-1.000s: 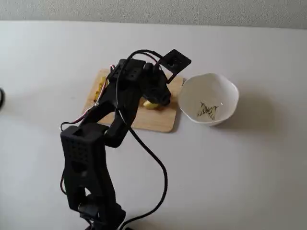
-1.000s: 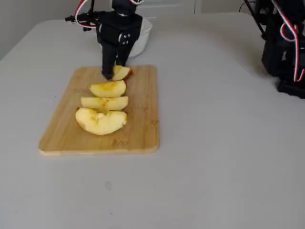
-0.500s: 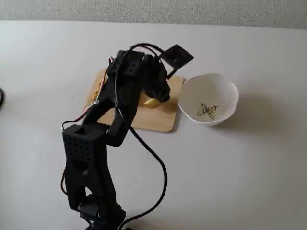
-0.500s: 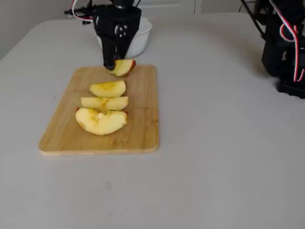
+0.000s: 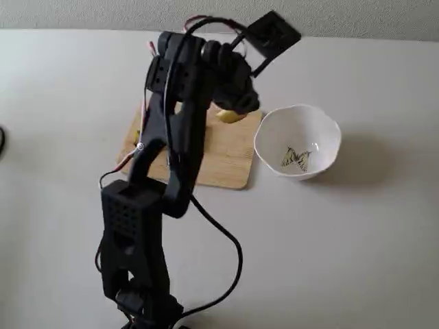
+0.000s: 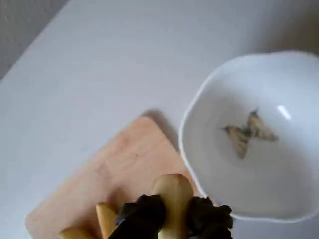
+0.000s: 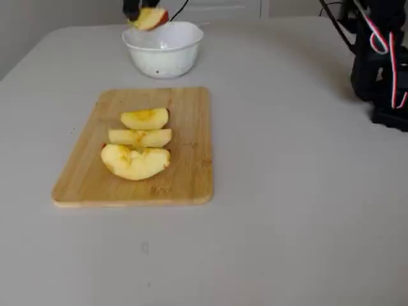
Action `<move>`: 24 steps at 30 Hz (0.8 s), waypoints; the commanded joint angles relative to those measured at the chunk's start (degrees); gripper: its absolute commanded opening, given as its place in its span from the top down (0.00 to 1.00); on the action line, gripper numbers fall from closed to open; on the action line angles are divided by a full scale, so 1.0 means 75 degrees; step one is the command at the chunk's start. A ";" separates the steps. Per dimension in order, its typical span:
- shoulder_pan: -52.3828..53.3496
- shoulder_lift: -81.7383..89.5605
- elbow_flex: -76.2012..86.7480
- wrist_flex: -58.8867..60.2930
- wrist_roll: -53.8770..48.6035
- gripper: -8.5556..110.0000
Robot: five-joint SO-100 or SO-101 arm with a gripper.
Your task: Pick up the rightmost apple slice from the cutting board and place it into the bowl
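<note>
Apple slice pinched in the hand, red peel only in one fixed view.

Matte black plastic arm, perforated base housing, trailing black, red, white cables.

Four apple slices (one held aloft), one bowl, one cutting board.

pale yellow apple slice, tan cutting board, white bowl with yellow-black butterfly
</note>
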 commanded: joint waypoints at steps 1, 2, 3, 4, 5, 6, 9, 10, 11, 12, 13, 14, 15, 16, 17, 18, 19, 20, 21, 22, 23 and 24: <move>0.0809 0.0281 -0.0656 0.0094 -0.0258 0.93; 0.0949 0.0234 -0.0656 0.0070 -0.0270 0.93; 0.1078 0.0176 -0.0656 0.0047 -0.0293 0.93; 0.1207 0.0117 -0.0656 0.0000 -0.0316 0.93; 0.1324 0.0047 -0.0656 -0.0035 -0.0340 0.93; 0.1406 -0.0023 -0.0656 -0.0082 -0.0352 0.93; 0.1570 -0.0211 -0.0656 -0.0152 -0.0410 0.93; 0.1605 -0.0270 -0.0656 -0.0187 -0.0410 0.93; 0.1641 -0.0328 -0.0656 -0.0223 -0.0410 0.93; 0.1664 -0.0387 -0.0656 -0.0258 -0.0410 0.91; 0.1688 -0.0469 -0.0656 -0.0281 -0.0422 0.90; 0.1711 -0.0539 -0.0656 -0.0305 -0.0434 0.88; 0.1734 -0.0633 -0.0656 -0.0328 -0.0445 0.84; 0.1746 -0.0738 -0.0668 -0.0340 -0.0457 0.79; 0.1758 -0.0832 -0.0668 -0.0328 -0.0469 0.74; 0.1758 -0.0914 -0.0668 -0.0305 -0.0480 0.71; 0.1758 -0.0984 -0.0668 -0.0281 -0.0480 0.66; 0.1758 -0.1043 -0.0668 -0.0270 -0.0504 0.61; 0.1770 -0.1102 -0.0668 -0.0234 -0.0551 0.58; 0.1781 -0.1148 -0.0668 -0.0223 -0.0562 0.58; 0.1805 -0.1195 -0.0668 -0.0234 -0.0562 0.58; 0.1828 -0.1230 -0.0668 -0.0258 -0.0574 0.58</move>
